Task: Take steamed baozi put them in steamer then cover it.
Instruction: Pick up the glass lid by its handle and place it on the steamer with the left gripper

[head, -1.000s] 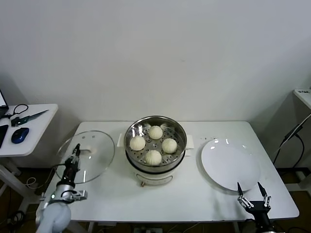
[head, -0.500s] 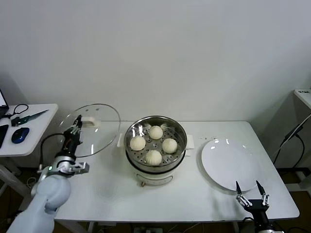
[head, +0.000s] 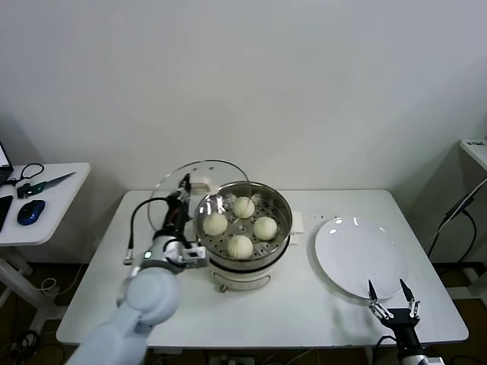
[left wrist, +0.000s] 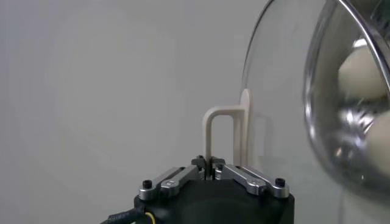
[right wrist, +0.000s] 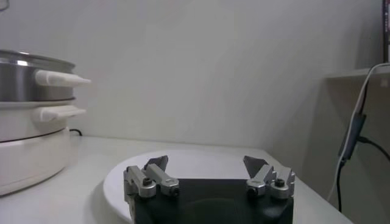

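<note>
Several cream-white steamed baozi [head: 240, 245] lie in the shiny steamer [head: 283, 220] at the table's middle. My left gripper [head: 185, 182] is shut on the white handle [head: 200, 185] of the glass cover [head: 171, 199]. It holds the cover in the air, tilted, at the steamer's left rim. In the left wrist view the gripper [left wrist: 209, 168] pinches the handle [left wrist: 222, 122], and a baozi [left wrist: 359, 70] shows in the steamer [left wrist: 341, 158] beyond the glass. My right gripper [head: 388, 293] rests open at the table's front right edge, nothing between its fingers [right wrist: 206, 163].
A flat white plate [head: 359, 257] lies right of the steamer, just ahead of the right gripper [right wrist: 122, 179]. A side table [head: 46, 205] at far left carries a mouse and scissors. A cable and a shelf stand at the far right.
My left arm has lifted the cover off the table's left side and carried it rightward to the steamer's rim. The right arm has barely moved.
</note>
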{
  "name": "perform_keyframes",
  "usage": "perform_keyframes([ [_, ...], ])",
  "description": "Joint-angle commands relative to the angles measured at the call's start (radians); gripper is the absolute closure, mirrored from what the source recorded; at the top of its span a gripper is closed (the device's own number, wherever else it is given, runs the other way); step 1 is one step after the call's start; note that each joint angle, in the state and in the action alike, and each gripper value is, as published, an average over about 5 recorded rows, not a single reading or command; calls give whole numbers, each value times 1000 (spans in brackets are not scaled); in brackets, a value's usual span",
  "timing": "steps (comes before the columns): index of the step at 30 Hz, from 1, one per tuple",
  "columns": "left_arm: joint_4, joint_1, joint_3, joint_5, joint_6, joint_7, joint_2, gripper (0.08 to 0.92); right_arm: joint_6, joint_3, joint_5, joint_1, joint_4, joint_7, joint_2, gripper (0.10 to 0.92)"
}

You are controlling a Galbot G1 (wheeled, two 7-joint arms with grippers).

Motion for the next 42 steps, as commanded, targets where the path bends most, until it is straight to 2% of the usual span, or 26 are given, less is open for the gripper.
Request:
perform_keyframes([
  [1, -37, -75, 194, 152, 132, 123, -116, 862, 6, 0, 1, 5, -6, 1, -5, 203],
  [6, 47, -70, 248, 218, 158, 127, -225, 862, 17, 0, 4, 4, -15, 3, -9, 203],
  [17, 190, -83, 266, 269, 175, 75, -337, 862, 31, 2, 4, -1, -16, 5, 1, 203],
  [30, 268, -73, 227, 334, 141, 41, -320, 862, 36, 8, 0, -11, -5, 2, 17, 203],
  [42, 287, -54, 208, 355, 121, 22, -308, 862, 41, 9, -7, -14, -5, 3, 26, 203],
])
